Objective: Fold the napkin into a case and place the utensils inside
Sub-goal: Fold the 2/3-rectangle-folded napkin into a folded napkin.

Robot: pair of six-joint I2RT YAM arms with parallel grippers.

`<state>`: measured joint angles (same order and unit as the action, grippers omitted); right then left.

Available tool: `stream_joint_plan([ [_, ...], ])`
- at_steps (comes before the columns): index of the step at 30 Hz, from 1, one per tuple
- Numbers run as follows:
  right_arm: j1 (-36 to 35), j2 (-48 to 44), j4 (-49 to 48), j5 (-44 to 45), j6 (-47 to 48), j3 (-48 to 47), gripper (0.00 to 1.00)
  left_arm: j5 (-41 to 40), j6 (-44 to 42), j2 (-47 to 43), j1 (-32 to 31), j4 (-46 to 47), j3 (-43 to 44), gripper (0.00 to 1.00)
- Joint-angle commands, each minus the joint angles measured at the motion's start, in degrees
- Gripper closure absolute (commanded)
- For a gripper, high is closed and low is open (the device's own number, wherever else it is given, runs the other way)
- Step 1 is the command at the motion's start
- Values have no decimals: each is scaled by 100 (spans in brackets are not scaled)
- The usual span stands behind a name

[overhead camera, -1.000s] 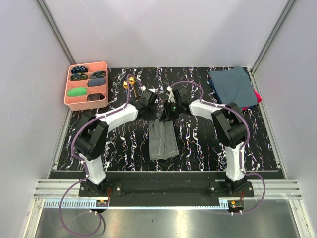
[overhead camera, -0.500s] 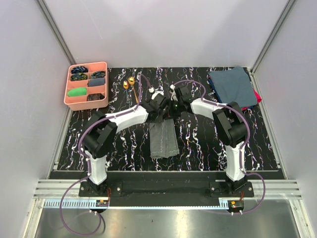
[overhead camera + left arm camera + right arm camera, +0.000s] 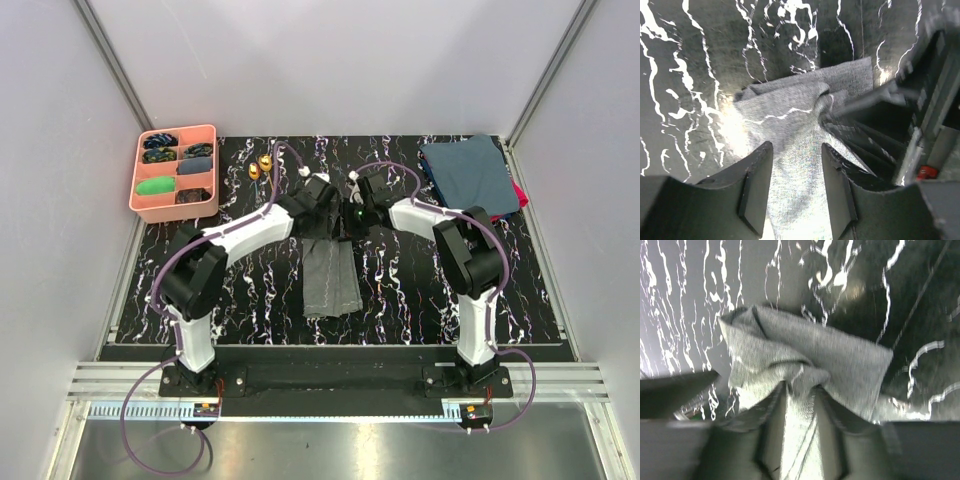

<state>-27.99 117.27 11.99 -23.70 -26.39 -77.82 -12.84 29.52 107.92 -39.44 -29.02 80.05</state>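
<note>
Top external view: the napkin (image 3: 331,280) lies at centre as a narrow folded strip, both grippers meeting over its far end. We note the left gripper (image 3: 796,155) spread, straddling the cloth without clamping; the right gripper (image 3: 800,392) opens around a bunched fold, we judge to shape the case opening. The utensils (image 3: 258,166) wait far left near the pink tray (image 3: 170,212), not yet inserted.

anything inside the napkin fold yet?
Nothing shows in it. The napkin lies as a narrow strip; both utensils sit out on the table near the tray. The left gripper and right gripper cover its far end, so that part is hidden.
</note>
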Motion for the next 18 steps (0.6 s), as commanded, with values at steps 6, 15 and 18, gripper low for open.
stream_joint_plan([
  [6, 48, -1180, 181, -257, -33, 627, 53, 739, -280, -395, 253, -43, 204, 54],
  [15, 48, -812, -21, -266, 2, 506, 55, 634, -517, 106, 253, -95, 564, 64],
  [18, 48, -592, -47, -187, 37, 303, 55, 502, -613, 177, 244, -131, 634, 67],
])
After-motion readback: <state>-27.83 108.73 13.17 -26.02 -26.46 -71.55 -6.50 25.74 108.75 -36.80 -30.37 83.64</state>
